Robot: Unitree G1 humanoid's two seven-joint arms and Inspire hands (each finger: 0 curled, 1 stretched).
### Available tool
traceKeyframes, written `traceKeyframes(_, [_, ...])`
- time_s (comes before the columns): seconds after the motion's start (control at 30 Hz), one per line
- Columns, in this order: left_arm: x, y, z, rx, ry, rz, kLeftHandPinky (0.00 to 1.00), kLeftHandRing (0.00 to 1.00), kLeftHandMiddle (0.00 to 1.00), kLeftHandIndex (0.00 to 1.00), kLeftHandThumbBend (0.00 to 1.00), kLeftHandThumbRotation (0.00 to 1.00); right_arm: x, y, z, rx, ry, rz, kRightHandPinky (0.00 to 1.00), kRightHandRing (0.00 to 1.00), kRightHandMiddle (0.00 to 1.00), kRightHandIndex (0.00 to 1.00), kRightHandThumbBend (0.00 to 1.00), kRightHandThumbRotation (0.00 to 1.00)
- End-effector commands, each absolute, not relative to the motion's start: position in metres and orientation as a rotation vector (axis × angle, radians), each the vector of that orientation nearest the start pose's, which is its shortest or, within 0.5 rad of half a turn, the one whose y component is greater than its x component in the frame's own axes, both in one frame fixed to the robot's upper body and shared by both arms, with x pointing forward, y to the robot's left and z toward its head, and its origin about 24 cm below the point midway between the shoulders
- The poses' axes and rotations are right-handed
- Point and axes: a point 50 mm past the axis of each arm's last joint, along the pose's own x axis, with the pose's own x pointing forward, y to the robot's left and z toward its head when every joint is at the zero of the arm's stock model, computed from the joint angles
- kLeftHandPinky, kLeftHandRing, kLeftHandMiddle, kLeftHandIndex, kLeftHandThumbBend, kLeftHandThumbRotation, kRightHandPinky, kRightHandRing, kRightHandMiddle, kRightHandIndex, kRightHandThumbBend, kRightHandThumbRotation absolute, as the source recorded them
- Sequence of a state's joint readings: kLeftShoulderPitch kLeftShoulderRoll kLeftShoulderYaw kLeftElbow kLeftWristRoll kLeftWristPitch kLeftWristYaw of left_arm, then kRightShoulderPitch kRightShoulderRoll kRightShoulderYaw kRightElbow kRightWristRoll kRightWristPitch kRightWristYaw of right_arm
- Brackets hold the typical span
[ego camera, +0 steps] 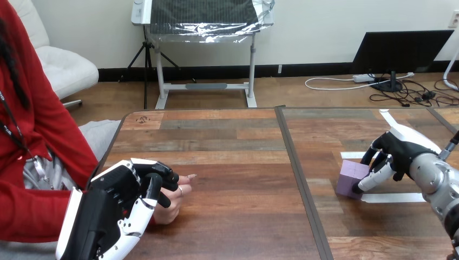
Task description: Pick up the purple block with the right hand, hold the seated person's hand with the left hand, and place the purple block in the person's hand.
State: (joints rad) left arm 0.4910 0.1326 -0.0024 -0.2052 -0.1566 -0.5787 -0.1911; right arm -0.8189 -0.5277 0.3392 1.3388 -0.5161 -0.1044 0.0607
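Right robot hand (403, 154) grips purple block (351, 177) at right; person's hand (172, 210), behind left robot hand (116, 206), well left.

My left hand (116, 208) lay at the near left of the surface (238, 162), fingers curled in front of the person's hand (176, 203), which rested on the wood. My right hand (398, 154), at the right, curled round the purple block (349, 179). The block sat on the surface beside white tape (392, 197).
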Motion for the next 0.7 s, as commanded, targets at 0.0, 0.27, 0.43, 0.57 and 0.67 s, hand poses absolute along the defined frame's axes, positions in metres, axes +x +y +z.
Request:
traceKeyframes(0.0, [0.1515, 0.1831, 0.067, 0.05, -0.406, -0.079, 0.42, 0.56, 0.57, 0.52, 0.24, 0.46, 0.3638, -0.2688, 0.0534, -1.178, 0.483, 0.126, 0.63, 0.69, 0.67, 0.59, 0.85, 0.0])
traceKeyframes(0.27, [0.1517, 0.1834, 0.067, 0.052, -0.408, -0.078, 0.42, 0.56, 0.57, 0.52, 0.23, 0.46, 0.3644, -0.2681, 0.0537, -1.184, 0.501, 0.136, 0.61, 0.68, 0.69, 0.65, 0.86, 0.0])
traceKeyframes(0.43, [0.1518, 0.1835, 0.0671, 0.049, -0.408, -0.073, 0.42, 0.56, 0.57, 0.52, 0.23, 0.46, 0.3643, -0.268, 0.0534, -1.171, 0.502, 0.14, 0.61, 0.68, 0.69, 0.66, 0.87, 0.01])
traceKeyframes(0.57, [0.1514, 0.1836, 0.0674, 0.046, -0.402, -0.071, 0.41, 0.55, 0.57, 0.52, 0.24, 0.46, 0.3644, -0.2677, 0.0535, -1.173, 0.503, 0.146, 0.61, 0.68, 0.7, 0.68, 0.88, 0.03])
traceKeyframes(0.67, [0.1513, 0.1835, 0.0678, 0.047, -0.401, -0.071, 0.41, 0.56, 0.57, 0.52, 0.24, 0.46, 0.3646, -0.2672, 0.0538, -1.166, 0.502, 0.149, 0.6, 0.67, 0.7, 0.69, 0.89, 0.04])
